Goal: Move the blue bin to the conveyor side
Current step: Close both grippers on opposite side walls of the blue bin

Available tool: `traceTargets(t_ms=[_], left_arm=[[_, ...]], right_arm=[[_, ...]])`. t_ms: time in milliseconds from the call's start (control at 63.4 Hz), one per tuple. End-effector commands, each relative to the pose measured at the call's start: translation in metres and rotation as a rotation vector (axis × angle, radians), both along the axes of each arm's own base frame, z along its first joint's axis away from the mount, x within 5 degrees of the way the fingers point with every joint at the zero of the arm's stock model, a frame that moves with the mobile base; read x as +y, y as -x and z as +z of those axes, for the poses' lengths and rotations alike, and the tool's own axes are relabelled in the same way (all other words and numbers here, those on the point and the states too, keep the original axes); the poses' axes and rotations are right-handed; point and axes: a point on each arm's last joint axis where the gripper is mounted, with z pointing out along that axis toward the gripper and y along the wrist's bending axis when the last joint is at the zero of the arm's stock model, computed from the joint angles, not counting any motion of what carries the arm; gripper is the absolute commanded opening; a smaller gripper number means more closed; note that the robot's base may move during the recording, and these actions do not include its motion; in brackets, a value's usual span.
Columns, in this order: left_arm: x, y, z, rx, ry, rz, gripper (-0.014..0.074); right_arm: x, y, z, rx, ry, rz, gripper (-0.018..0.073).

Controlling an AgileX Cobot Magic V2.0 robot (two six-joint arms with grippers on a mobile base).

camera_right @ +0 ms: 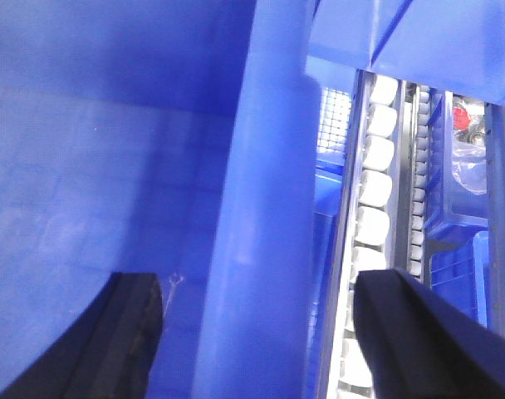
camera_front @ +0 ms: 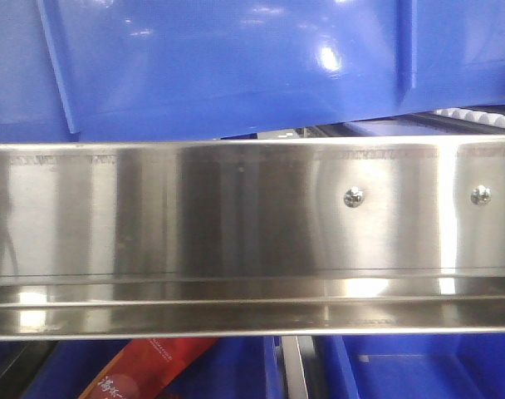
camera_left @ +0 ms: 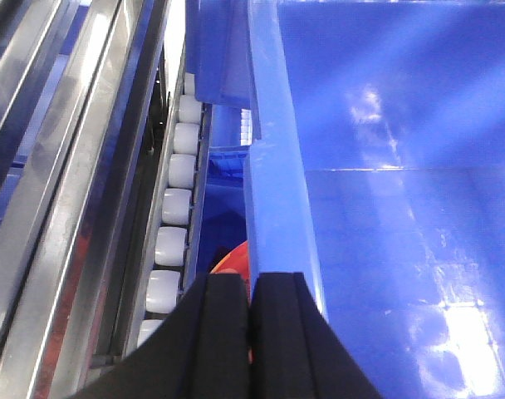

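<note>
**A:** Blue bin first. How does it look?

**B:** Blue bin (camera_front: 236,58): glossy deep-blue plastic, with bright glare spots on a smooth side wall. Two slim ribs cross that wall, both slightly slanted. The wrist views show a thick, flat rim and a shiny, smooth inside.

**A:** Where is it against the left hand?

**B:** Left hand (camera_left: 251,283): its two black fingers (camera_left: 211,332) are pressed nearly together, with only a thin slit between them. The bin's rim starts just behind the fingertips and runs straight away from them. The bin's interior lies on one side of the hand. I cannot tell whether anything is pinched in the slit.

**A:** And the right hand?

**B:** Right hand (camera_right: 257,283): its dark fingers (camera_right: 419,341) are spread wide. The rim passes between them, one finger over the bin's inside and the other outside the wall. Both stand apart from the rim.

**A:** What's around them?

**B:** On each hand's outer side, away from the bin, a row of small white rollers (camera_left: 176,204) runs alongside the rim, set in a polished steel rack (camera_front: 194,216).
- **Front view:** the bin sits above the rack's front rail, which carries two screws (camera_front: 353,197). Below the rail are a red printed packet (camera_front: 144,370) and lower blue crates (camera_front: 419,366).
- **Left wrist view:** a red-orange shape (camera_left: 234,262) shows just beside the left fingertips, under the rim. Too little of it shows to name it.
- **Right wrist view:** past the rollers on the outer side, a clear bag (camera_right: 473,166) lies in a further crate.
</note>
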Motion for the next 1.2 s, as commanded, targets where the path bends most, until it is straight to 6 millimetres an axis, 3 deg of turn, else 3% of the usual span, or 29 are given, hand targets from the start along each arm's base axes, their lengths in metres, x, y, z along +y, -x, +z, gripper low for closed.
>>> traceTargets(t_ms=[0, 647, 1183], left_arm=[[-0.002, 0.001, -0.001, -0.004, 0.007, 0.0, -0.002], [-0.002, 0.001, -0.003, 0.008, 0.006, 0.0, -0.002], [-0.002, 0.001, -0.003, 0.008, 0.006, 0.0, -0.002]], right_arm=[[-0.002, 0.002, 0.005, -0.029, 0.005, 0.002, 0.037], [-0.004, 0.01, 0.016, -0.058, -0.002, 0.002, 0.037], [-0.004, 0.007, 0.013, -0.05, 0.0, 0.002, 0.037]])
